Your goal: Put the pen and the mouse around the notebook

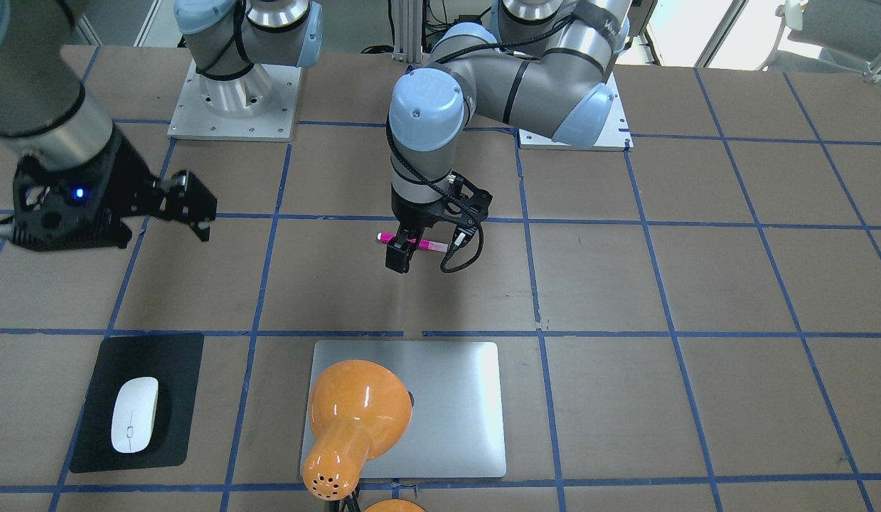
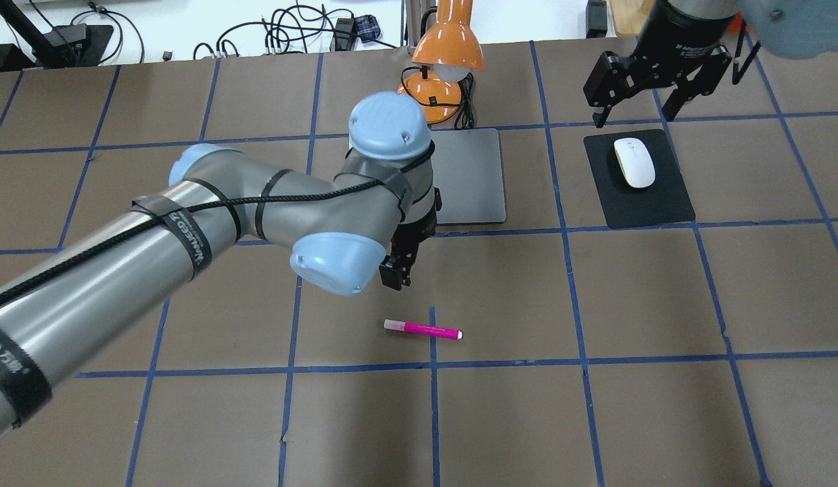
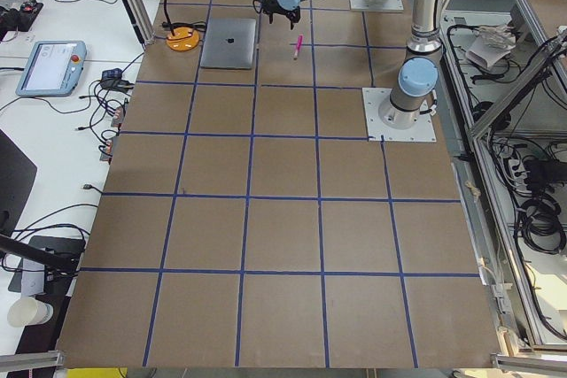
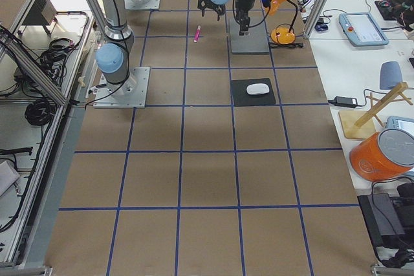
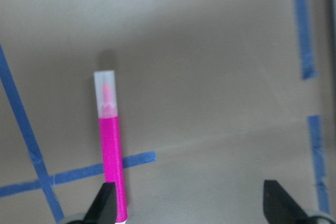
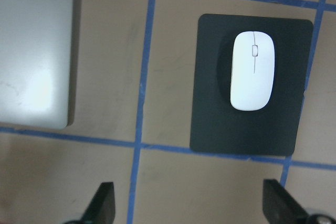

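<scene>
The magenta pen [image 2: 422,330] lies flat on the brown table, pale cap end pointing away in the left wrist view. My left gripper [image 5: 191,205] hangs open above it, the pen [image 5: 111,150] beside one finger [image 5: 107,205], not gripped. The white mouse [image 2: 634,162] rests on a black pad [image 2: 652,203] beside the silver notebook [image 2: 469,176]. My right gripper [image 2: 633,116] hovers open and empty over the far edge of the pad; its wrist view shows the mouse [image 6: 252,70] and the notebook's corner [image 6: 31,51].
An orange desk lamp [image 2: 446,47] stands at the notebook's far edge, and its shade [image 1: 355,412] covers part of the notebook [image 1: 454,405] in the front-facing view. Blue tape lines grid the table. Cables lie beyond the far edge.
</scene>
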You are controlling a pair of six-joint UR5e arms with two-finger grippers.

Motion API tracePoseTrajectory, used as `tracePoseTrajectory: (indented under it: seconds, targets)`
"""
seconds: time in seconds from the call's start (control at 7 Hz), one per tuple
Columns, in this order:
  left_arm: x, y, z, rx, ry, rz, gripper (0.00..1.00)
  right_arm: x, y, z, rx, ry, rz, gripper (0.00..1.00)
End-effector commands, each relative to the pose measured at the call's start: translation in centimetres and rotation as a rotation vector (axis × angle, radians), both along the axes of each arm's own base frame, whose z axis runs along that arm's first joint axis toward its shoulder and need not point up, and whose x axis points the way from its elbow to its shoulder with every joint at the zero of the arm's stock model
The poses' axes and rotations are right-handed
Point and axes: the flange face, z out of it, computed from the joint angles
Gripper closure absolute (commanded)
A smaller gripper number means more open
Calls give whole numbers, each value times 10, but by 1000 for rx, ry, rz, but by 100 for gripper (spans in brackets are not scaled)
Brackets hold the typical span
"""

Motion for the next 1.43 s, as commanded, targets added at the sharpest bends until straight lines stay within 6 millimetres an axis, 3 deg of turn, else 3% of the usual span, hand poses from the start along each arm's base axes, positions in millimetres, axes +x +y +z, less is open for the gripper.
tracePoseTrajectory:
  seconds: [0.0, 0.29, 0.43, 0.57, 0.71, 0.86, 1.29]
  targets:
    - [57, -8, 90, 19, 12, -348, 0, 11, 44, 40, -28, -19, -34, 0]
    - [121, -2, 140, -17, 38, -615, 0, 5, 51, 28, 7, 41, -68, 0]
    - [159, 2, 162, -28, 48, -743, 0, -9, 47, 17, 20, 186, -56, 0]
    - [190, 4, 176, -45, 48, -880, 0, 6, 46, 18, 14, 45, -99, 0]
    - [210, 5, 187, -70, 37, -932, 0, 9, 29, 16, -45, 10, -125, 0]
    - [223, 5, 191, -77, 27, -929, 0, 7, 6, 2, -78, 17, -117, 0]
    - [225, 6, 196, -96, 11, -945, 0, 3, -2, -8, -53, 83, -104, 0]
